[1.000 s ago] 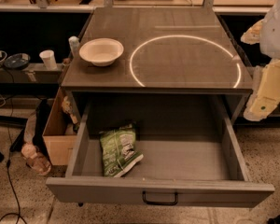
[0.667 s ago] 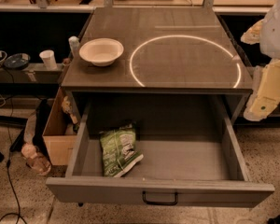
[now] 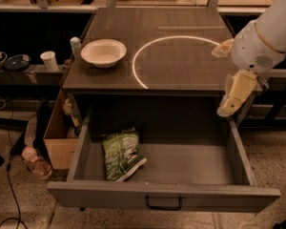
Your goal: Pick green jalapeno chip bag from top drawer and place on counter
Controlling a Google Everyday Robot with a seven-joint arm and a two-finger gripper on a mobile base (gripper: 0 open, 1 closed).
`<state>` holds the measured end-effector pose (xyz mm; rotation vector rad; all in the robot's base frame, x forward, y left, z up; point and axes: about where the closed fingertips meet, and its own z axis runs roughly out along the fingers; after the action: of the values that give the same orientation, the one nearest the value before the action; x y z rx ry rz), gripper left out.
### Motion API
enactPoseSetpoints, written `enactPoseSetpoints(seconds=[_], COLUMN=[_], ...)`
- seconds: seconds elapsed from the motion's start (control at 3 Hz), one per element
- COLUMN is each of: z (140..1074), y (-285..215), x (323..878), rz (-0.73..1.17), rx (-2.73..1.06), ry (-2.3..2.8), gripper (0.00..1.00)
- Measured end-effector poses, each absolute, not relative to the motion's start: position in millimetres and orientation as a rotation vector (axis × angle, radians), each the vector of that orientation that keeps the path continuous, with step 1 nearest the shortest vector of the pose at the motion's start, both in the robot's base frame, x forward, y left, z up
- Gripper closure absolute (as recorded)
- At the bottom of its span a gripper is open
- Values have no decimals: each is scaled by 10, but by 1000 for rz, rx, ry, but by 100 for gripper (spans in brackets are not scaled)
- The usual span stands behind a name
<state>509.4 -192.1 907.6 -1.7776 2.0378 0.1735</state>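
The green jalapeno chip bag (image 3: 120, 152) lies flat in the front left part of the open top drawer (image 3: 190, 166). The drawer's front panel carries a small black handle (image 3: 163, 204). The counter (image 3: 181, 27) above it bears a glowing white circle (image 3: 148, 51). My gripper (image 3: 233, 93) hangs at the right, on a white arm, just above the counter's front right corner and above the drawer's right side. It is well to the right of the bag and apart from it.
A white bowl (image 3: 103, 52) sits on the counter's left side. A tan cardboard box (image 3: 59, 140) stands on the floor left of the drawer. A white cup (image 3: 49, 60) and a bottle (image 3: 75, 46) stand on a low shelf at left. Cables lie on the floor.
My arm and gripper have moved left, from the right edge of view to over the drawer's right side. The bag, the drawer and the bowl have not moved.
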Motion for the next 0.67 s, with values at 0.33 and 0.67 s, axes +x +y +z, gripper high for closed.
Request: enactPoseSetpoints(seconds=[0.33, 0.67], z=[8467, 8489], y=[-1788, -1776], x=[5755, 5727], rz=[436, 425], rx=[-1750, -1758], ry=[1875, 1876], gripper=[0, 0])
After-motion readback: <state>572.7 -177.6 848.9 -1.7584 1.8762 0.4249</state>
